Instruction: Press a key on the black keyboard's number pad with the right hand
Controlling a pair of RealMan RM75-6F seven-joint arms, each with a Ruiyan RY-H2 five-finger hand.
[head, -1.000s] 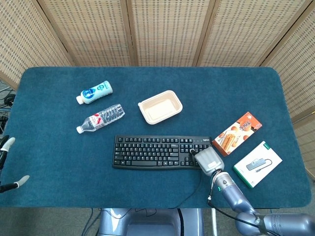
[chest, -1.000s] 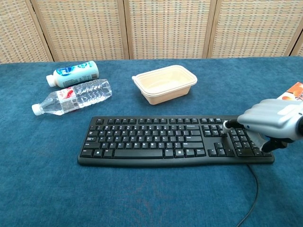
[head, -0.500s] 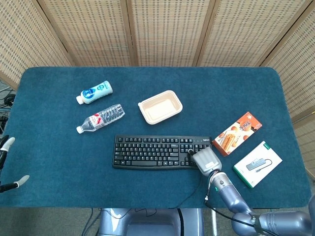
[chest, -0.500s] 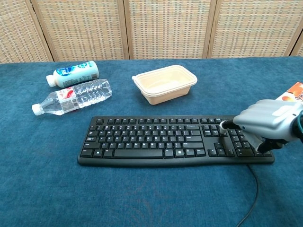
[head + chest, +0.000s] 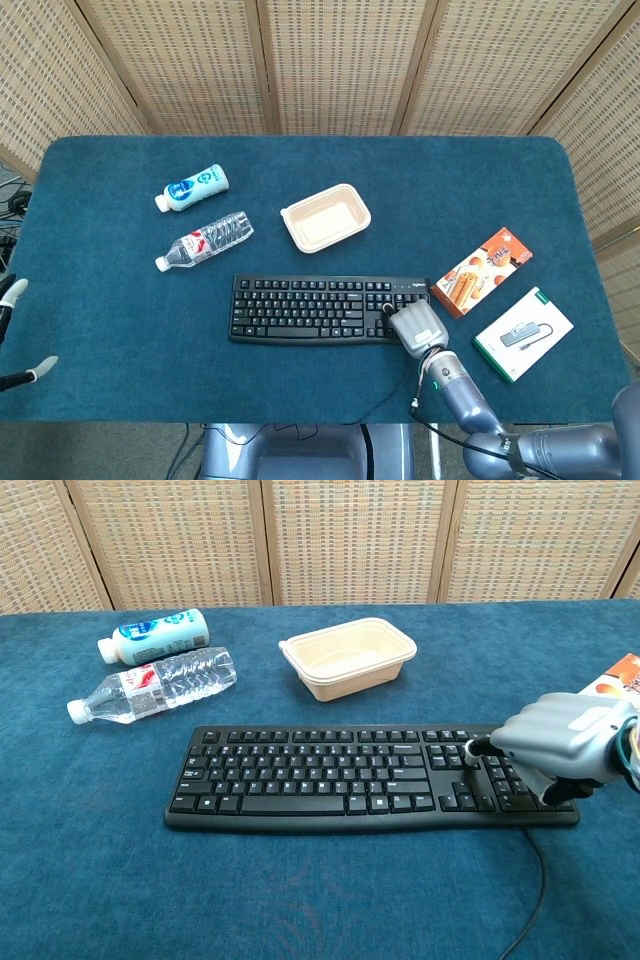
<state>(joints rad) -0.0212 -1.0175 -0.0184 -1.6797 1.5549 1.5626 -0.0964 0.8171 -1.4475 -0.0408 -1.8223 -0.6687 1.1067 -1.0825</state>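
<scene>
The black keyboard point(image 5: 310, 310) lies near the table's front edge, its number pad at the right end. My right hand point(image 5: 417, 326) covers that number pad from the front. In the chest view the right hand point(image 5: 560, 745) is curled in like a fist low over the keyboard point(image 5: 320, 775). One dark finger with a whitish tip sticks out to the left and touches the keys at the pad's left edge. It holds nothing. Only some fingertips of my left hand point(image 5: 10, 295) show, spread apart and empty, at the far left edge off the table.
A beige food tray point(image 5: 325, 217) sits behind the keyboard. Two plastic bottles point(image 5: 204, 240) point(image 5: 192, 188) lie at the back left. An orange snack box point(image 5: 481, 271) and a white boxed adapter point(image 5: 523, 333) lie right of the keyboard. The keyboard's cable point(image 5: 385, 395) runs off the front edge.
My right forearm has swung slightly to the left and the hand has settled a little lower on the number pad. Nothing else has moved.
</scene>
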